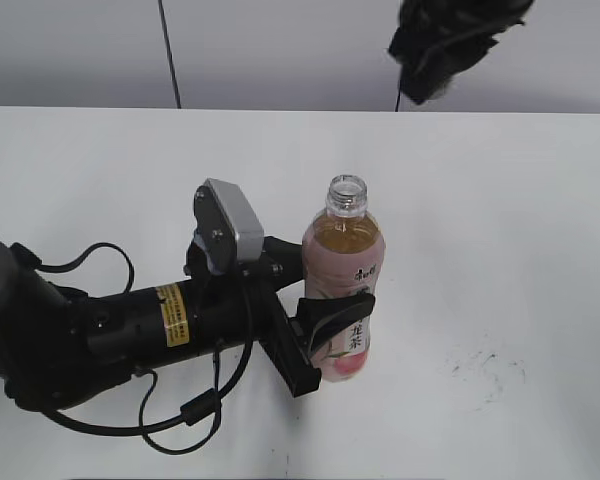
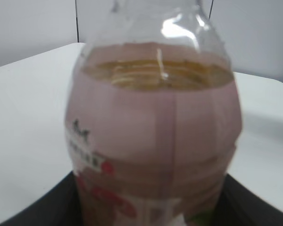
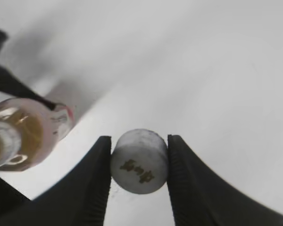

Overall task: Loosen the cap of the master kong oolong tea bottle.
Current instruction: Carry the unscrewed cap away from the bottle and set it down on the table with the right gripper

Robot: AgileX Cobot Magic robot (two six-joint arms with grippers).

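Amber tea fills uncapped bottle [image 1: 344, 280] (roughly to shoulder).

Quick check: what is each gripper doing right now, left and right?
Left gripper: closed around the tall clear pink-labelled tea bottle, which stands uncapped.
Right gripper: closed on the small round pale grey ribbed cap, off the bottle.

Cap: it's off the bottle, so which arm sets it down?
Right. The right gripper already pinches the cap above the table; the left gripper is occupied clamping the bottle upright.
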